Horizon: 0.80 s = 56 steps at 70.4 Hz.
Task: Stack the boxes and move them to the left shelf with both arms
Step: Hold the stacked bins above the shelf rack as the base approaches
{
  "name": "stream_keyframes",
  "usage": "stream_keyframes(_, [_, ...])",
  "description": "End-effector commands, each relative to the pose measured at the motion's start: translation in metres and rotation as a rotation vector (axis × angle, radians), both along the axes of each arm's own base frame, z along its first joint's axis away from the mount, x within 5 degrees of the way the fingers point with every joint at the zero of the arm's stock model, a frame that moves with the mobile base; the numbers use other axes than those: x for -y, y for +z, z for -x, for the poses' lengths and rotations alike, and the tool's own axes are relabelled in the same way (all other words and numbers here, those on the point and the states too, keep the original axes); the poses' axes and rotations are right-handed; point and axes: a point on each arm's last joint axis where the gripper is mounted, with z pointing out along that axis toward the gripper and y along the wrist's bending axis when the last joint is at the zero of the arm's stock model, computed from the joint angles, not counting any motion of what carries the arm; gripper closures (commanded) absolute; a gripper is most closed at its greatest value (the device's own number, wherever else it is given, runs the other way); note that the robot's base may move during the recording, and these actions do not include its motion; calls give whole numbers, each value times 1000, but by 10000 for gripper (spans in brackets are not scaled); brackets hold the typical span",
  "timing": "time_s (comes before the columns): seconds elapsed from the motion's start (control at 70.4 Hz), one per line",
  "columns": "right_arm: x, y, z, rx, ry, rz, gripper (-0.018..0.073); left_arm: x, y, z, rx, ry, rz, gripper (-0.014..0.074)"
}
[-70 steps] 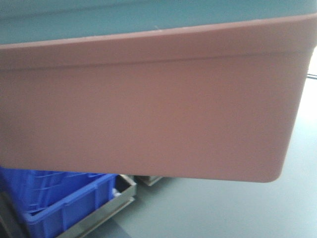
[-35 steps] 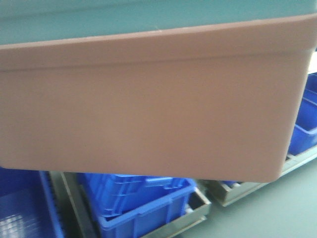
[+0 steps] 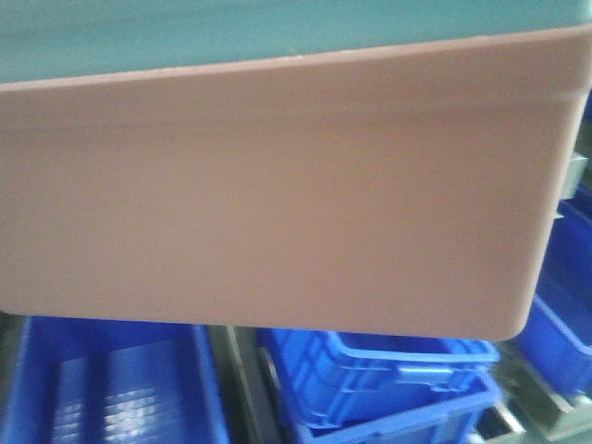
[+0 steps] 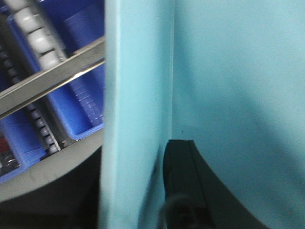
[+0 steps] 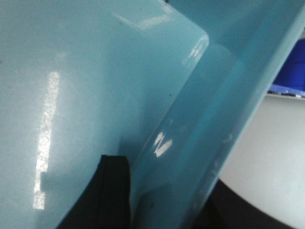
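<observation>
Here the pink box fills nearly the whole front view, its long side wall facing the camera and tilted a little, the right end higher. The blue box sits nested in it, showing as a teal band above the pink rim. Below the pink box lie dark blue crates, with a grey metal frame piece between two of them.

In the left wrist view, the blue box's rim and wall run upright through the picture. A dark finger of the left end effector lies against the inner wall; the end effector grips the wall. Beyond the rim are the shelf's metal bar, white rollers and blue crates.

In the right wrist view, the glossy inside of the blue box fills the frame. A dark finger of the right end effector rests against the wall by the rim; this end effector grips the wall too.
</observation>
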Motion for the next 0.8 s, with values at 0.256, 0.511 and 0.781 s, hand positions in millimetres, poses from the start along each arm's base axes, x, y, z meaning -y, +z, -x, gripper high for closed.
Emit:
stream_keyframes(0.256, [-26, 33, 7, 163, 192, -271, 522, 26, 50, 6, 243, -175, 293, 599])
stream_keyframes(0.511, [-26, 33, 7, 163, 192, -271, 522, 26, 50, 6, 243, -175, 293, 599])
stream_keyframes(0.781, [-26, 33, 7, 163, 192, -271, 522, 26, 50, 6, 243, -175, 293, 599])
